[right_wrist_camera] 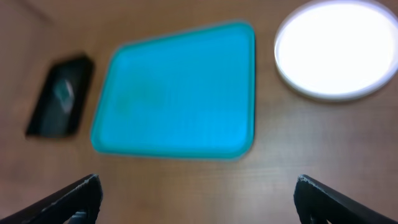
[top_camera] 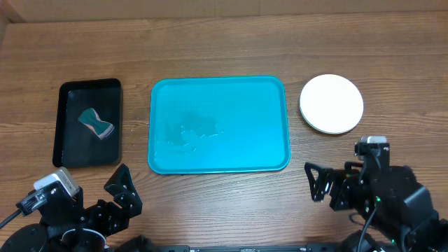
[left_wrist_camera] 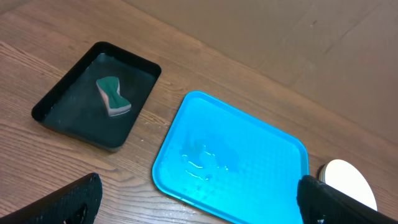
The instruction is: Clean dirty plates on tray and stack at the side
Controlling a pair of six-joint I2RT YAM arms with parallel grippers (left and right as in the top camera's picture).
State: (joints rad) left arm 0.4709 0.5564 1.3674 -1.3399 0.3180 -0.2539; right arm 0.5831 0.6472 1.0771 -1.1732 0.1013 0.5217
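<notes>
The turquoise tray (top_camera: 218,124) lies at the table's middle with no plate on it, only wet streaks near its centre; it also shows in the left wrist view (left_wrist_camera: 231,160) and the right wrist view (right_wrist_camera: 177,93). A white plate (top_camera: 331,103) sits on the table to the tray's right, also in the right wrist view (right_wrist_camera: 337,48) and at the left wrist view's edge (left_wrist_camera: 347,180). It may top a stack; the blue and yellow-green plates are not visible. My left gripper (top_camera: 119,190) is open and empty near the front left edge. My right gripper (top_camera: 316,183) is open and empty at front right.
A small black tray (top_camera: 88,122) stands left of the turquoise tray and holds a green-and-white sponge (top_camera: 95,123), also seen in the left wrist view (left_wrist_camera: 113,96). Cardboard walls border the table at the back.
</notes>
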